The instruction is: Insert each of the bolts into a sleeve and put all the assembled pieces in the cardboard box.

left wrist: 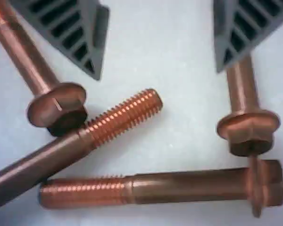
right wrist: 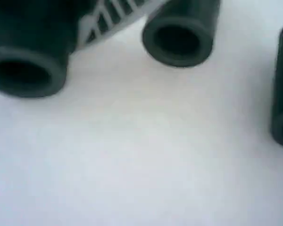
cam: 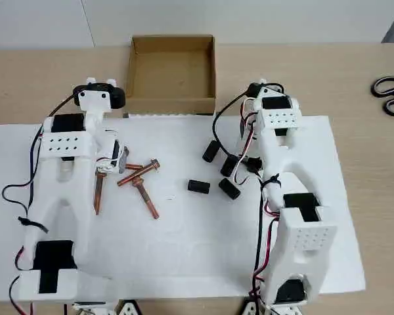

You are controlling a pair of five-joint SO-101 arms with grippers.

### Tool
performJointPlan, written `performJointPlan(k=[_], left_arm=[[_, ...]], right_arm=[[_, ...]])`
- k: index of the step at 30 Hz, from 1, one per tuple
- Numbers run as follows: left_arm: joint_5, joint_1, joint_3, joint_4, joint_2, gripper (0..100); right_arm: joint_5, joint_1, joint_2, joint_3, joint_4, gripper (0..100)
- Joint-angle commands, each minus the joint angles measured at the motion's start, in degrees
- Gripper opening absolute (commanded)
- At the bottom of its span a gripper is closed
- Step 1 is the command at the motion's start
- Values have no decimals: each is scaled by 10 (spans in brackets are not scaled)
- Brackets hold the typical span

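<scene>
Several copper bolts lie loose on the white sheet point(cam: 184, 249), left of centre. In the left wrist view one bolt point(left wrist: 170, 189) lies flat, a second bolt point(left wrist: 92, 132) crosses diagonally, and a third bolt point(left wrist: 246, 110) lies under one finger. My left gripper point(left wrist: 158, 66) hovers open just above them, holding nothing; from above the left gripper point(cam: 113, 157) sits by the bolt pile point(cam: 139, 174). Several black sleeves point(cam: 198, 186) lie near the centre. My right gripper point(cam: 248, 163) is low beside them, close to a sleeve point(right wrist: 26, 59) and another sleeve point(right wrist: 181, 34). The cardboard box point(cam: 173, 98) stands at the back.
Scissors point(cam: 391, 95) lie on the bare table at the far right. Cables point(cam: 223, 118) run from both arms across the sheet. Open sheet stretches toward the front, between the two arm bases.
</scene>
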Motion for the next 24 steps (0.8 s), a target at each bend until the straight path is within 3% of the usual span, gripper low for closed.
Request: performJointPlan(k=[1, 9, 15, 19, 24], left_arm=[[-4, 4, -7, -11, -11, 148], [-4, 4, -68, 19, -11, 54], [-6, 4, -151, 86, -8, 51], [-47, 24, -183, 126, -5, 116], [-127, 60, -182, 133, -5, 175]], right_arm=[[0, 11, -31, -65, 71, 2], [0, 19, -109, -147, 164, 3], [1, 27, -167, -127, 170, 3], [11, 50, -201, -85, 170, 3], [87, 89, -233, -26, 169, 3]])
